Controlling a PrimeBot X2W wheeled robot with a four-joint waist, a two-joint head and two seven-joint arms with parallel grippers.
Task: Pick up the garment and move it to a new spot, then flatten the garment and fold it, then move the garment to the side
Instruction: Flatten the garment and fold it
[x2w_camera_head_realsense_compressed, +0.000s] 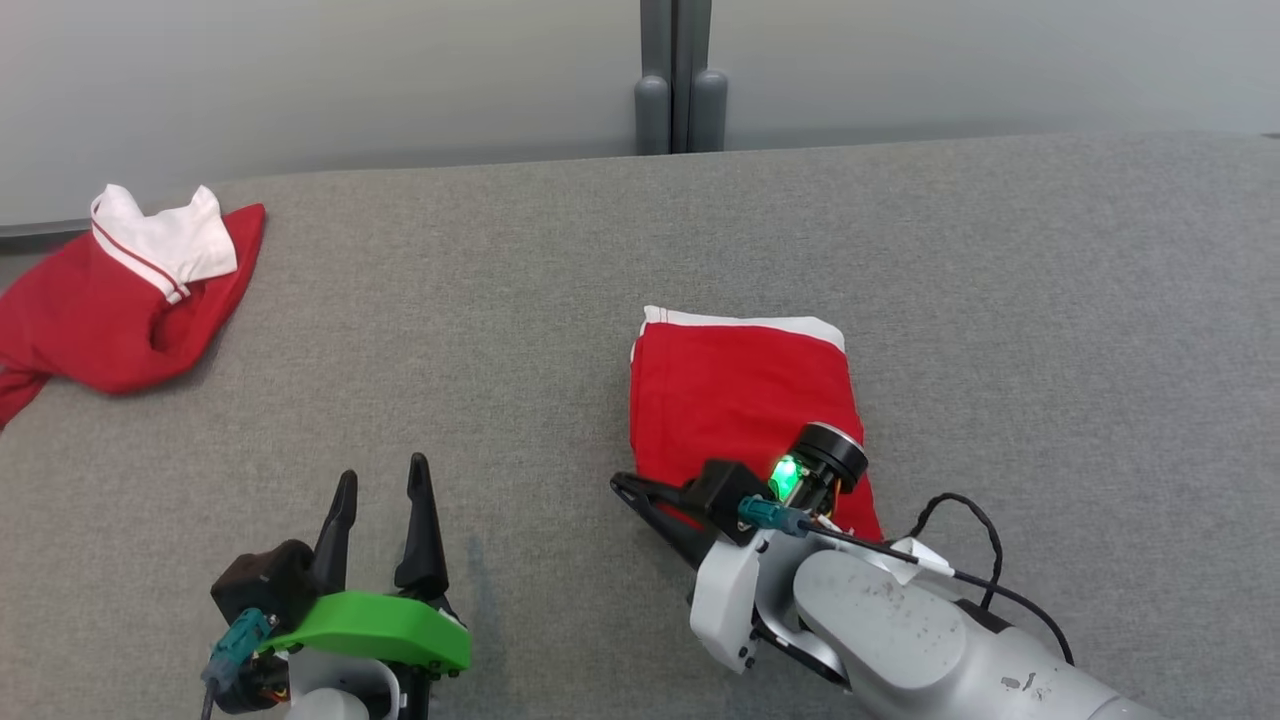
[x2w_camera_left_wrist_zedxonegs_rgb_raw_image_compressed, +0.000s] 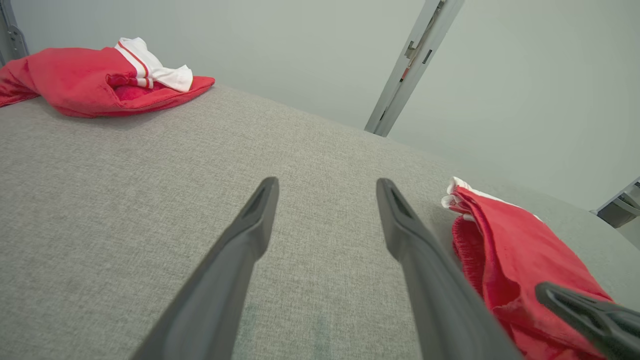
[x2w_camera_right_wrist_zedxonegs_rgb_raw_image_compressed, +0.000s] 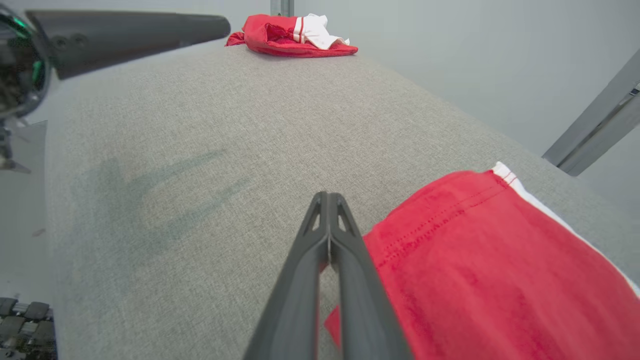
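The garment (x2w_camera_head_realsense_compressed: 745, 400) is red with a white band along its far edge. It lies folded into a neat rectangle on the grey cloth-covered table (x2w_camera_head_realsense_compressed: 500, 350), right of centre. My right gripper (x2w_camera_head_realsense_compressed: 615, 483) is shut, its fingers lying low along the garment's near left corner. In the right wrist view the fingertips (x2w_camera_right_wrist_zedxonegs_rgb_raw_image_compressed: 328, 195) meet over bare table just left of the red cloth (x2w_camera_right_wrist_zedxonegs_rgb_raw_image_compressed: 475, 260), with nothing between them. My left gripper (x2w_camera_head_realsense_compressed: 382, 470) stands open over bare table at the lower left, well apart from the garment (x2w_camera_left_wrist_zedxonegs_rgb_raw_image_compressed: 505, 250).
A second red garment with a white striped collar (x2w_camera_head_realsense_compressed: 120, 300) lies crumpled at the table's far left edge. A grey post (x2w_camera_head_realsense_compressed: 680, 80) stands against the pale wall behind the table. Bare grey cloth spans the middle and right.
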